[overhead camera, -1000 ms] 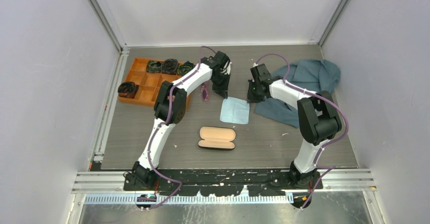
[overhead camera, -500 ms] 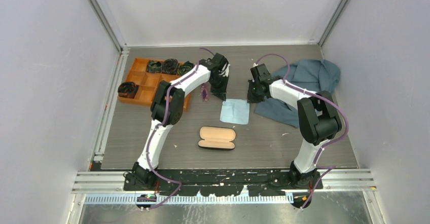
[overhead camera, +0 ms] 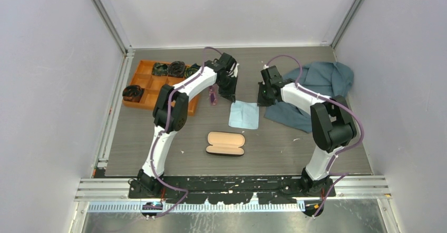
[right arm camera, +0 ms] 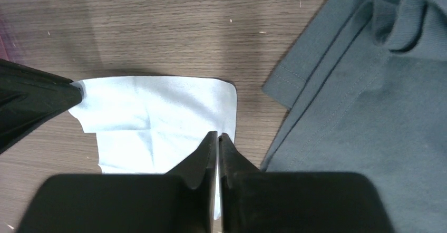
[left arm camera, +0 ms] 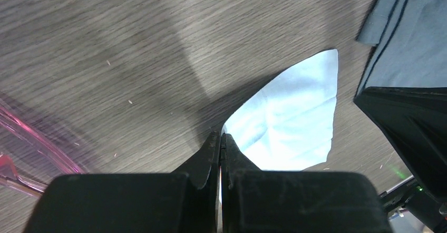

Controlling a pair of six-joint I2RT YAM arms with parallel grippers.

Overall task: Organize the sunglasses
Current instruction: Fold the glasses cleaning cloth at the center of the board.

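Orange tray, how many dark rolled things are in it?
4 dark rolls: three along the tray's far row, one in the near left corner. The left arm may hide more.

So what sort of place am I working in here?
Probably a lab robot cell: plain walls box in a wood-grain table, the arms are bolted to an aluminium rail at its near edge, and an orange divided tray sits on it.
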